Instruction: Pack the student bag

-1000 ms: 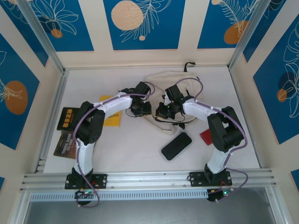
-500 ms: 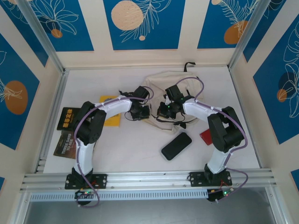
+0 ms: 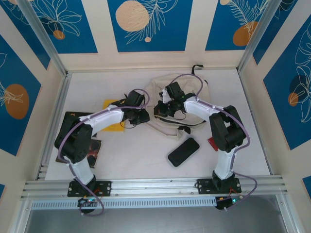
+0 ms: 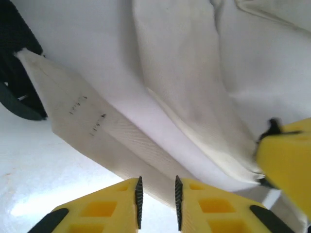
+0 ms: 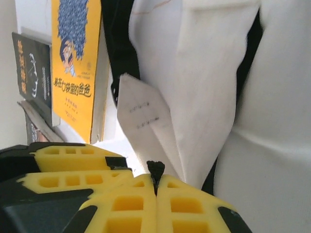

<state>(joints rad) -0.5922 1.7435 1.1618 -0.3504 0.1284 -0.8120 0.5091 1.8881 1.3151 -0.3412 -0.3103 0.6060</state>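
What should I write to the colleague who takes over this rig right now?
Left pincer: jaws slightly apart at a cream flap of the student bag; grip unclear.
Right pincer: shut on cream fabric at the bag's edge.
Outside, on the table: yellow book, black case, dark books.
Done: nothing packed that I can see. Left: open the bag, put these in.

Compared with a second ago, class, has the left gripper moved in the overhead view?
Yes. The left gripper has shifted left, away from the black phone and toward the yellow book.
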